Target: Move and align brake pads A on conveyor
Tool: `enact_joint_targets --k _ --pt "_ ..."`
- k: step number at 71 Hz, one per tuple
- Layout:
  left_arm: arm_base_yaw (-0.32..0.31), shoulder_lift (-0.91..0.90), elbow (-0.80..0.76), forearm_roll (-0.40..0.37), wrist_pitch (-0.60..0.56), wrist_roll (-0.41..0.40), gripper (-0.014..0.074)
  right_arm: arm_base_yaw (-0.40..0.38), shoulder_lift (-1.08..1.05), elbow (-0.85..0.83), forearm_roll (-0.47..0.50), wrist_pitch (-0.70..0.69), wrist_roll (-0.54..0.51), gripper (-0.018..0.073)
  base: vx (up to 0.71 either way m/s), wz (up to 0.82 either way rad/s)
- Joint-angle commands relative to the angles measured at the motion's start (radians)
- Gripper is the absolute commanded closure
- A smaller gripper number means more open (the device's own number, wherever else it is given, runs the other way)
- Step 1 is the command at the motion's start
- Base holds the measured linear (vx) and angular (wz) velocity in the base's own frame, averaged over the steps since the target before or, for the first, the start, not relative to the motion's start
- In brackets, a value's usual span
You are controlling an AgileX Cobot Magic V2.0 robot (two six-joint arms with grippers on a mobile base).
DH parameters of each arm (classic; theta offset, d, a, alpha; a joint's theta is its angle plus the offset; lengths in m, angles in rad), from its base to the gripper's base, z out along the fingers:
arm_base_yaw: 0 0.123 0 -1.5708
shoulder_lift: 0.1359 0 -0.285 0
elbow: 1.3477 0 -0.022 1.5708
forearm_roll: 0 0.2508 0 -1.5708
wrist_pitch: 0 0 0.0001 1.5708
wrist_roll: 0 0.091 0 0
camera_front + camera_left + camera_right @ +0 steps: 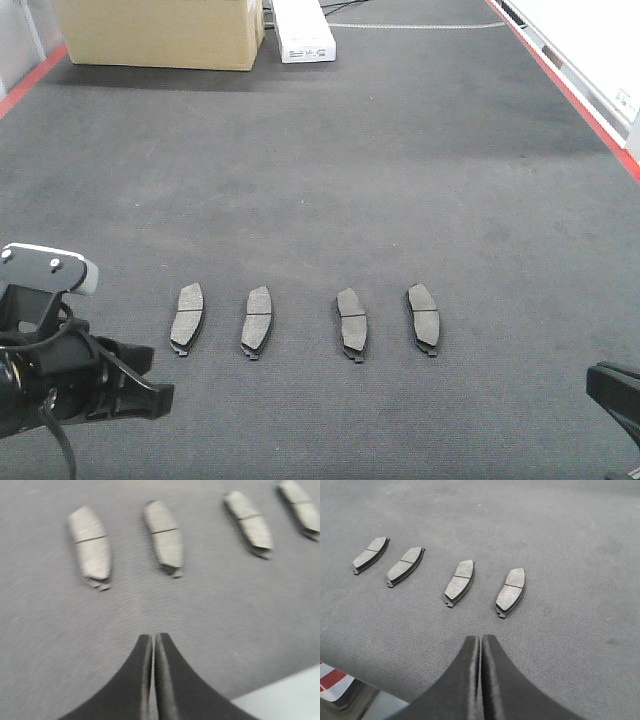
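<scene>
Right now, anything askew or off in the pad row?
Nothing damaged. Four brake pads lie face up in one row on the conveyor. The left pair leans right, the right pair leans left, with a wider middle gap.

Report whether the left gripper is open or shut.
Shut. In the left wrist view the left gripper has its fingers pressed together, holding nothing.

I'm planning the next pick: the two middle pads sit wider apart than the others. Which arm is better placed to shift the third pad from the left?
Probably right. The third pad lies nearer ahead of the right gripper; the left gripper faces the left pair. Both are shut, empty.
</scene>
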Motion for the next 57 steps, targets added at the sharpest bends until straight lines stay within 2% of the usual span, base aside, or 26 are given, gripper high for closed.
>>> enact_joint_targets --k 1,6,10,21,27,38,49,57 --pt "-0.008 -0.026 -0.021 -0.122 -0.092 0.155 0.0603 -0.006 0.004 -0.026 -0.003 -0.070 -0.010 0.0563 0.00 0.00" --pt "-0.008 -0.032 -0.021 -0.193 -0.108 0.239 0.0603 -0.006 0.004 -0.026 -0.003 -0.070 -0.010 0.0563 0.00 0.00" --pt "-0.008 -0.035 -0.021 -0.219 -0.112 0.285 0.0603 -0.006 0.004 -0.026 -0.003 -0.070 -0.010 0.0563 0.00 0.00" --pt "-0.008 -0.047 -0.021 -0.215 -0.112 0.285 0.0603 -0.006 0.004 -0.026 -0.003 -0.070 -0.010 0.0563 0.00 0.00" --pt "-0.008 -0.110 -0.003 -0.195 -0.120 0.285 0.0603 -0.006 0.004 -0.026 -0.003 -0.070 -0.010 0.0563 0.00 0.00" --pt "0.011 -0.373 0.138 -0.164 -0.227 0.280 0.0603 -0.006 0.004 -0.026 -0.004 -0.070 -0.010 0.0563 0.00 0.00" --pt "0.131 -0.688 0.283 -0.162 -0.229 0.285 0.0603 -0.006 0.004 -0.026 -0.004 -0.070 -0.010 0.0563 0.00 0.00" --pt "0.254 -0.897 0.348 -0.085 -0.177 0.285 0.0603 -0.006 0.004 -0.026 -0.004 -0.070 -0.010 0.0563 0.00 0.00"
